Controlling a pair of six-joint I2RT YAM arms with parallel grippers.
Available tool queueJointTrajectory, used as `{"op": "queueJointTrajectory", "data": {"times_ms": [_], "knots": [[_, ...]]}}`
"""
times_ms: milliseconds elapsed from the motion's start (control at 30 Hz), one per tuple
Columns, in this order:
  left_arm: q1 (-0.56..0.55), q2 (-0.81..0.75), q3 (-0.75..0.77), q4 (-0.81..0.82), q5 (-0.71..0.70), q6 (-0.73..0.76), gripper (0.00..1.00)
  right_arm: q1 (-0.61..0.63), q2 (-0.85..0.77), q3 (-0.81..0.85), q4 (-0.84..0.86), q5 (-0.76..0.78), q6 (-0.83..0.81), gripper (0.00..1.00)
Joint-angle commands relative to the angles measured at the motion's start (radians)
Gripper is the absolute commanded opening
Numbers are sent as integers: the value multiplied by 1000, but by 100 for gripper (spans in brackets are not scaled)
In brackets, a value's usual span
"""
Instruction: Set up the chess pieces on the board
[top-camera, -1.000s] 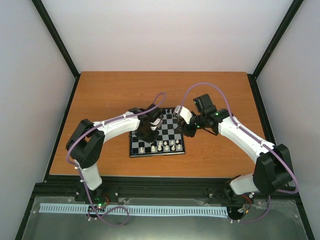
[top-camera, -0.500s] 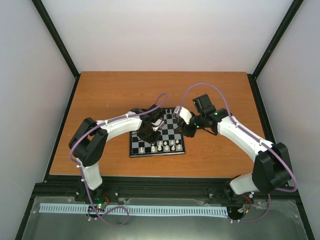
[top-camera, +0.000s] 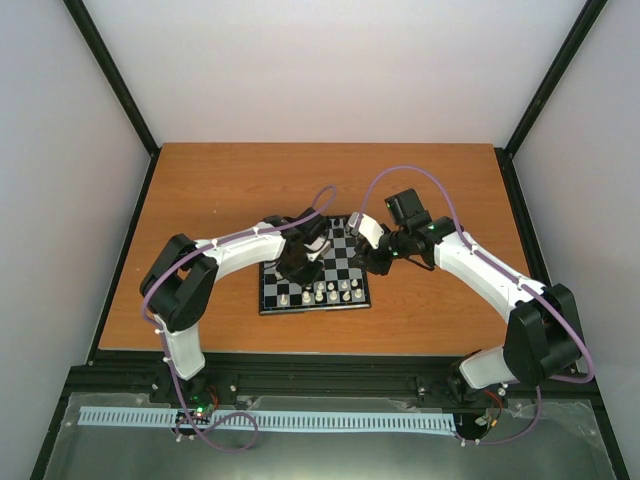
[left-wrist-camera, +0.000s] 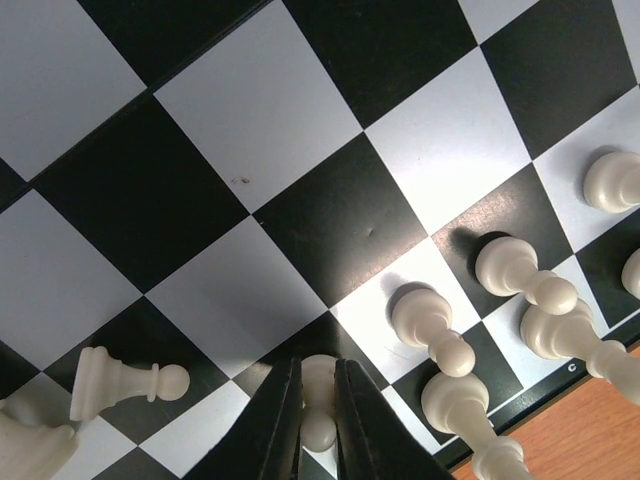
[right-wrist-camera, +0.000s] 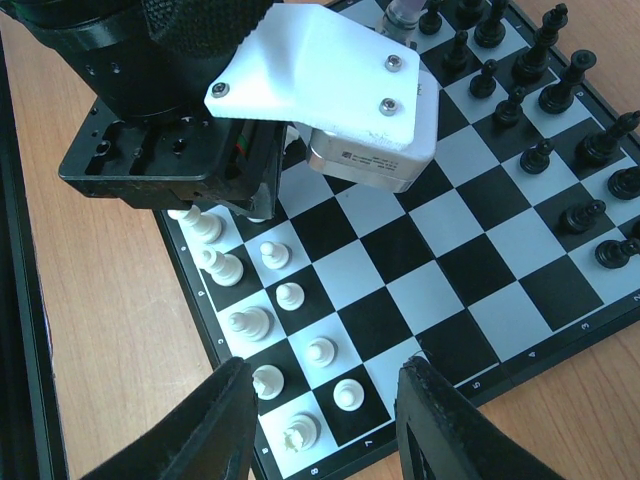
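The board (top-camera: 346, 264) lies between both arms. My left gripper (left-wrist-camera: 318, 366) is low over its near left part and shut on a cream-white pawn (left-wrist-camera: 319, 432) that stands on a dark square. Another white pawn (left-wrist-camera: 125, 382) lies on its side to the left. More white chess pieces (left-wrist-camera: 432, 320) stand to the right in two rows (right-wrist-camera: 245, 322). Black pieces (right-wrist-camera: 560, 95) line the far side. My right gripper (right-wrist-camera: 325, 365) hovers open above the board's right edge with nothing between its fingers. In the top view it (top-camera: 372, 262) sits at the board's right edge.
Brown tabletop (top-camera: 220, 190) surrounds the board, with a black frame along the table's edges. The left arm's wrist body (right-wrist-camera: 330, 90) hangs over the board's upper left part in the right wrist view and hides its own fingers there.
The left arm has shifted slightly to the right over the board. The right arm has not moved.
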Motion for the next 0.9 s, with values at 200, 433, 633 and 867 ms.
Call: {"op": "queueJointTrajectory", "data": {"times_ms": [200, 433, 633, 867], "knots": [[-14, -17, 7, -8, 12, 11, 12, -8, 8, 8, -8, -13, -13, 39], [-21, -27, -11, -16, 3, 9, 10, -7, 14, 8, -8, -12, -13, 38], [-22, -36, -18, -20, -21, -2, 14, -7, 16, 8, -8, -11, -11, 39], [-22, -41, -10, -19, -29, -8, 21, -7, 16, 9, -8, -12, -12, 39]]}}
